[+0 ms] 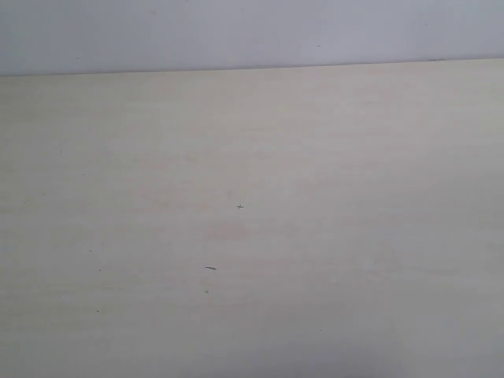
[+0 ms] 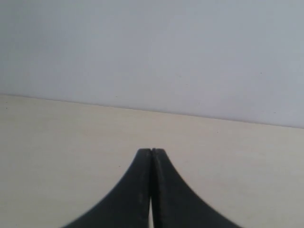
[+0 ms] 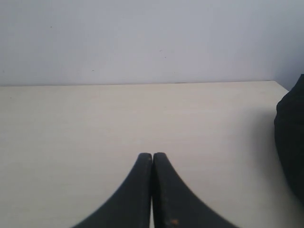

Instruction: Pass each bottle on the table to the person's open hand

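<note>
The pale cream table (image 1: pixel 252 197) fills the exterior view, with a few tiny dark specks on it. No bottle shows in any view, and the person's open hand is out of view too. Neither gripper appears in the exterior view. In the left wrist view my left gripper (image 2: pixel 151 151) is shut, its two black fingers pressed tip to tip with nothing between them, above the bare table (image 2: pixel 57 142). In the right wrist view my right gripper (image 3: pixel 152 155) is likewise shut on nothing over the table (image 3: pixel 71 123).
A plain grey-white wall (image 1: pixel 236 31) rises behind the table's far edge. A dark rounded object (image 3: pixel 290 142) sits at the edge of the right wrist view, beside the table's corner; what it is cannot be told.
</note>
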### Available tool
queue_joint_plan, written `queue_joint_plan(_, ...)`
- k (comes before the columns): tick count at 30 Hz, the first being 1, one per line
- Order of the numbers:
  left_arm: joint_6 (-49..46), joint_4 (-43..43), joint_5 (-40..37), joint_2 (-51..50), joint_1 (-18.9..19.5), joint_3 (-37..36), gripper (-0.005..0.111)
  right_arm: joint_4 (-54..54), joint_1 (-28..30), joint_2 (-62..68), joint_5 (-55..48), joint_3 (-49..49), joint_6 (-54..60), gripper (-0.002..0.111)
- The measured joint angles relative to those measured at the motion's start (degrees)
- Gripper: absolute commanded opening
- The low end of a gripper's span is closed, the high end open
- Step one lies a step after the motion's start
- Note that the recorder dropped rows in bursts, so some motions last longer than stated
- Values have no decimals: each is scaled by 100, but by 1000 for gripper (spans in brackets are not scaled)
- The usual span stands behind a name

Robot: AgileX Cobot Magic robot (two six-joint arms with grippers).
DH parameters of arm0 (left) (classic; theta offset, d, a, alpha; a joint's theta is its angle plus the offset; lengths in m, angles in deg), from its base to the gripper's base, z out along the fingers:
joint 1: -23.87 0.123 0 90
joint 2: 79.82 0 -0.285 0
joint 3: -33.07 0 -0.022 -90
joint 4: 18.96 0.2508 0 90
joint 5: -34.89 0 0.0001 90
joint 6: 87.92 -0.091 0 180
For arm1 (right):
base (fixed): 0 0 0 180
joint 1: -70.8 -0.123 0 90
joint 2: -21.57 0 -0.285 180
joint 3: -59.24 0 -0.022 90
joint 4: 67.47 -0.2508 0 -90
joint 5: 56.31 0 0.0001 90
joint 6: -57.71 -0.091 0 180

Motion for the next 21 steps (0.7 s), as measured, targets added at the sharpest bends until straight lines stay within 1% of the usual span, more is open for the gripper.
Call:
queue_joint_plan(4, 0, 0, -354, 439, 32, 0, 0, 0, 0, 0, 0, 0, 0, 0)
queue_joint_plan(8, 0, 0, -446, 892, 32, 0, 0, 0, 0, 0, 0, 0, 0, 0)
queue_joint_plan(15, 0, 0, -469, 957, 32, -46, 0, 0, 0, 0, 0, 0, 0, 0)
queue_joint_plan(21, 0, 0, -486, 957, 63, -357, 0, 0, 0, 0, 0, 0, 0, 0)
